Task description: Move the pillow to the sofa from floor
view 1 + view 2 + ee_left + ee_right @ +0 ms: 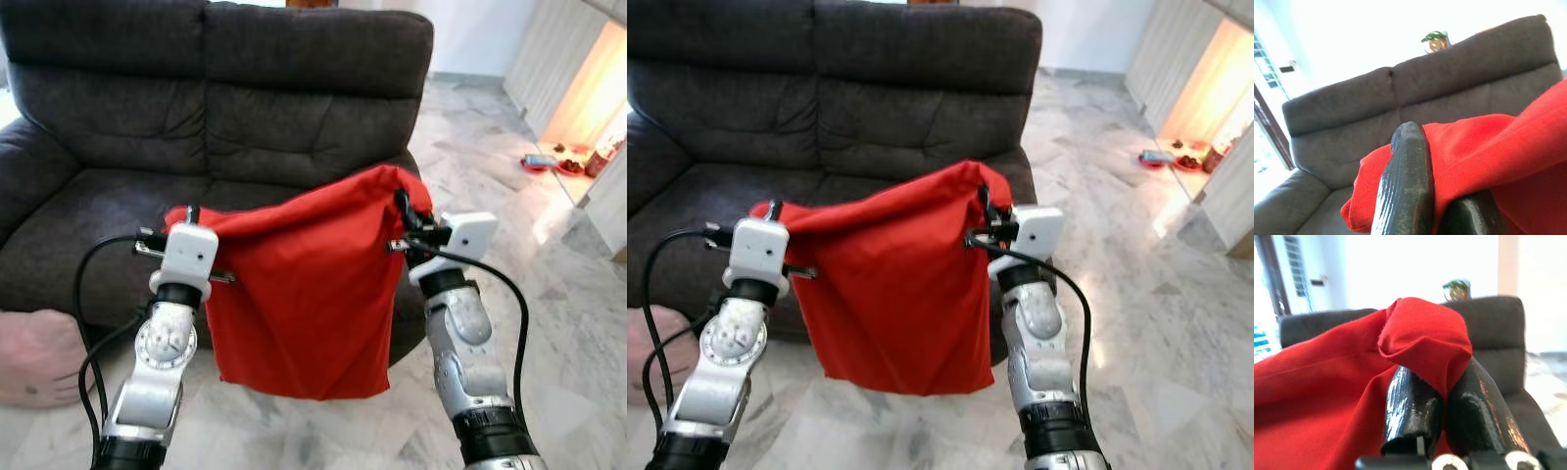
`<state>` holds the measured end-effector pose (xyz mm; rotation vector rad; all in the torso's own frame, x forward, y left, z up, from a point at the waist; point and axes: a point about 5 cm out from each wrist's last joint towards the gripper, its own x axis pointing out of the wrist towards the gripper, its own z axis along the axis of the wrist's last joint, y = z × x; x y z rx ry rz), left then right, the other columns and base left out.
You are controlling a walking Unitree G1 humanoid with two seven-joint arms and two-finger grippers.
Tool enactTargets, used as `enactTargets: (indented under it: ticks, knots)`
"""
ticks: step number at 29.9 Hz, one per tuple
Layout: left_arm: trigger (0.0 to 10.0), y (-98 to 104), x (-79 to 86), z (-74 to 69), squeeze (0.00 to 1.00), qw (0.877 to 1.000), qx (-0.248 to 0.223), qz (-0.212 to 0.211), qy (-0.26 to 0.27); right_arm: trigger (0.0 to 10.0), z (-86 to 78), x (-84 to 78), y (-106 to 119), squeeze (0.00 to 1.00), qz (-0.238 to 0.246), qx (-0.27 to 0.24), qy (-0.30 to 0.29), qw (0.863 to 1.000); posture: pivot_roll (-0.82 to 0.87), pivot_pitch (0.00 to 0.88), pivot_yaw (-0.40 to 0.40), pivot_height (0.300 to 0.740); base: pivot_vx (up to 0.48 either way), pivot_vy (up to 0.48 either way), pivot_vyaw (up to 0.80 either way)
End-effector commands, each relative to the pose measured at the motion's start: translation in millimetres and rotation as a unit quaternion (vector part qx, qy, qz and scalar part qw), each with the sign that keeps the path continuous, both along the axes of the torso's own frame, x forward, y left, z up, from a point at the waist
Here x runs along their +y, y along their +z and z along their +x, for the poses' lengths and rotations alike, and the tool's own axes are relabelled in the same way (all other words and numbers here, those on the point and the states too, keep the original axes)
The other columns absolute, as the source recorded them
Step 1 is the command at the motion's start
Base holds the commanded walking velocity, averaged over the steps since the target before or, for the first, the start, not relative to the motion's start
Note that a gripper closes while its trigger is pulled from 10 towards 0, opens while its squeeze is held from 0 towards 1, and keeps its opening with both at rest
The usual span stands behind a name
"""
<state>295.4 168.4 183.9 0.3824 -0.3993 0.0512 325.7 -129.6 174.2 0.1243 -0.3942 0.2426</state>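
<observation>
A red pillow hangs limp in the air in front of the dark grey sofa, held up by its two top corners. My left gripper is shut on the left corner of the red pillow. My right gripper is shut on the right corner, which sits a little higher. In the right wrist view the red pillow bunches over both black fingers. The pillow's lower edge hangs clear of the marble floor, level with the sofa's front.
A pale pink cushion lies on the floor at the lower left, by the sofa's arm. Small red and blue items sit on the floor at the far right near a lit cabinet. Open marble floor extends to the right.
</observation>
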Motion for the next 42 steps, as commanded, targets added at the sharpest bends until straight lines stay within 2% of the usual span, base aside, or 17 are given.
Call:
enactTargets:
  ticks: [1,8,26,36,42]
  knots:
    - [10.0,25,-1.6,-1.8,0.0,0.998,-0.059,0.005,0.003,10.0,-0.6,1.2,19,0.0,0.005,-0.04,0.003,0.999,0.09,0.0,-0.064,0.74,0.334,0.0,0.0]
    - [10.0,26,-3.5,-1.4,0.0,0.998,-0.059,0.006,0.003,10.0,-1.2,3.8,20,0.0,0.005,-0.038,0.009,0.999,0.09,0.0,-0.066,0.74,0.365,0.0,0.0]
    - [10.0,46,-0.5,-0.5,0.0,0.996,-0.089,0.007,0.013,10.0,-1.2,4.4,46,0.0,0.017,-0.079,0.013,0.997,0.09,0.0,-0.069,0.74,0.383,0.0,0.0]
    - [10.0,62,-0.9,-1.8,0.0,0.993,-0.116,0.009,0.014,10.0,-3.6,11.8,70,0.0,0.026,-0.116,0.032,0.992,0.09,0.0,-0.072,0.74,0.4,0.0,0.0]
    - [10.0,68,-1.3,-2.1,0.0,0.992,-0.125,0.01,0.015,10.0,-8.0,23.5,74,0.0,0.002,-0.126,0.067,0.99,0.1,0.0,-0.075,0.74,0.406,0.0,0.2]
